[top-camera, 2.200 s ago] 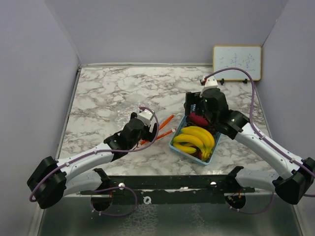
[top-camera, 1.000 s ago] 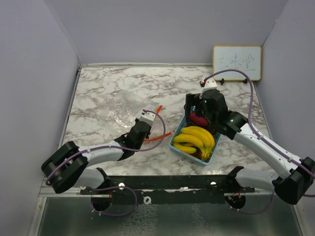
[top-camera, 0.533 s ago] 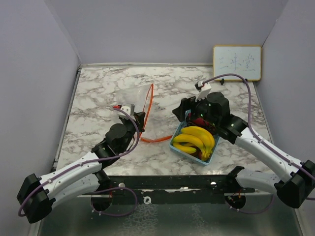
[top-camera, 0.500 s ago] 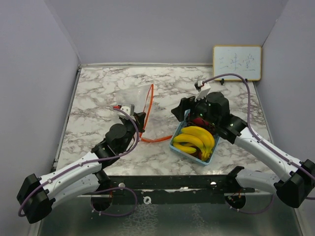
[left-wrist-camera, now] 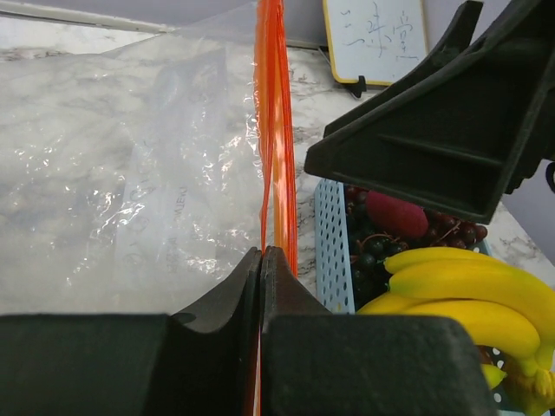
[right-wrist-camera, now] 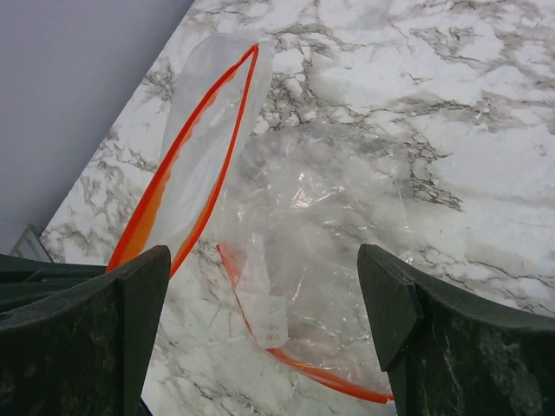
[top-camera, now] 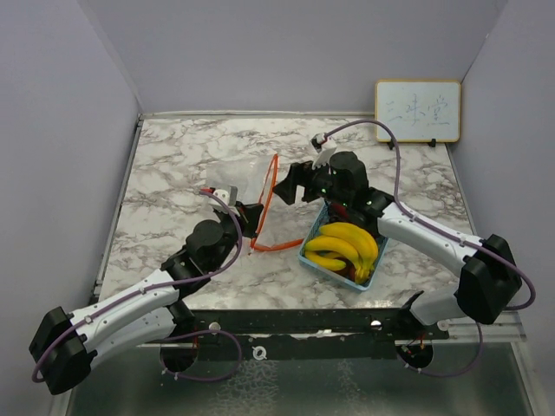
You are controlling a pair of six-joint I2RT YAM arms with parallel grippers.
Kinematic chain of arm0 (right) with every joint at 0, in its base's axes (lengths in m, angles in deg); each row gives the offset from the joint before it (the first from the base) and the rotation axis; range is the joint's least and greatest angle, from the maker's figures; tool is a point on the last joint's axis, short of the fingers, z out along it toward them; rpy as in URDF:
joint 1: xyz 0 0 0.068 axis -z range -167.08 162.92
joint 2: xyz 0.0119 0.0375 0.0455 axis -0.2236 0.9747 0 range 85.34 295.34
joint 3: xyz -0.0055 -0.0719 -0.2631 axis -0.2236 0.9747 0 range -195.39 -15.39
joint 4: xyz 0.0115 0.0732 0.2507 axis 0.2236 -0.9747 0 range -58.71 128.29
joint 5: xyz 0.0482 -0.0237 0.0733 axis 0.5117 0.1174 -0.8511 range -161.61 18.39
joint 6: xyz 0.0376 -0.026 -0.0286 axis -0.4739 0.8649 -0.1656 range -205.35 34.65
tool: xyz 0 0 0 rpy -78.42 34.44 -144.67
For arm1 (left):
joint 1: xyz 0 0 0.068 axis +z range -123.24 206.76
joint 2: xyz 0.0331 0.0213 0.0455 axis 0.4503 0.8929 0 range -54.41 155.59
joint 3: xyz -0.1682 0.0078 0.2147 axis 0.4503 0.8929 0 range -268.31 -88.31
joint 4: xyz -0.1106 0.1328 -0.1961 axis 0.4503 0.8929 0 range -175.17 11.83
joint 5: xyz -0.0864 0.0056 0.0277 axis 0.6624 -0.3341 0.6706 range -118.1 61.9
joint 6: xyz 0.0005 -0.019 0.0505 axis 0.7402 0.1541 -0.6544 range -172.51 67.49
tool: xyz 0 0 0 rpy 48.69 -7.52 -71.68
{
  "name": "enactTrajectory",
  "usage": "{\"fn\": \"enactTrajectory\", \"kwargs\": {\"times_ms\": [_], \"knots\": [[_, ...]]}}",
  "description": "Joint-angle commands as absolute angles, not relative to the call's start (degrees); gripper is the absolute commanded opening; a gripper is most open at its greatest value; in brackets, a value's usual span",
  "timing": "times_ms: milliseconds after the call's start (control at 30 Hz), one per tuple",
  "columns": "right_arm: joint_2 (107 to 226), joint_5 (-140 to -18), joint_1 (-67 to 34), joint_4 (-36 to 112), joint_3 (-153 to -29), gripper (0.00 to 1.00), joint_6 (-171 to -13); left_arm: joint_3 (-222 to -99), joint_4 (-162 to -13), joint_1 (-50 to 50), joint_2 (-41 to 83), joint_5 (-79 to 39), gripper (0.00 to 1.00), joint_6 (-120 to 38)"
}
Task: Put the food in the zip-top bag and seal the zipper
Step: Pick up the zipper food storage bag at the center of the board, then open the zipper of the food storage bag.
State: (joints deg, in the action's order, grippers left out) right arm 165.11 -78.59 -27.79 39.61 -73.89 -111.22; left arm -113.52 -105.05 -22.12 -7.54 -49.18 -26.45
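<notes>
Left hand (left-wrist-camera: 262,260) is clamped on the bag's (left-wrist-camera: 130,173) orange zipper (left-wrist-camera: 276,130). Right hand (right-wrist-camera: 264,303), jaws apart, hovers beside it. Bananas (top-camera: 347,243) fill the basket (top-camera: 375,267) toward the table's (top-camera: 191,147) near edge.

The top camera looks down from above and behind the arm bases over the whole tabletop (top-camera: 173,165). The left wrist camera sits low and very close, facing along its jaws past the bag (left-wrist-camera: 130,173) to the basket (left-wrist-camera: 332,234). The right wrist camera looks steeply down. All three share the bag.
</notes>
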Motion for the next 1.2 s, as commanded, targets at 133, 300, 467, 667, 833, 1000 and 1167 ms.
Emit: {"fn": "enactTrajectory", "kwargs": {"times_ms": [133,300,467,667,833,1000,1167], "knots": [[169.3,-76.7,-29.6,44.4,-77.3,0.86,-113.2,-113.3,-107.0,-22.3,-9.4,-47.1,0.0,-25.5],[171.7,-76.8,-30.5,46.3,-77.6,0.84,-114.1,-113.1,-107.2,-22.3,-9.8,-46.7,0.0,-25.3],[174.6,-74.3,-31.6,45.3,-79.3,0.78,-114.0,-112.8,-108.2,-22.3,-10.3,-45.9,0.0,-24.6],[176.2,-74.9,-32.0,47.2,-79.0,0.39,-114.8,-112.8,-109.4,-22.3,-10.6,-44.7,0.0,-23.9],[174.2,-68.6,-32.2,42.9,-77.9,0.03,-113.5,-114.3,-104.8,-22.3,-11.3,-49.2,0.0,-25.7],[168.6,-53.2,-32.3,33.1,-74.8,0.01,-111.5,-120.3,-87.1,-22.3,-12.8,-74.8,0.0,-24.1],[165.5,-52.8,-32.7,29.8,-73.9,0.01,-110.6,-121.0,-89.8,-22.3,-10.8,-79.3,0.01,-28.9]]}}
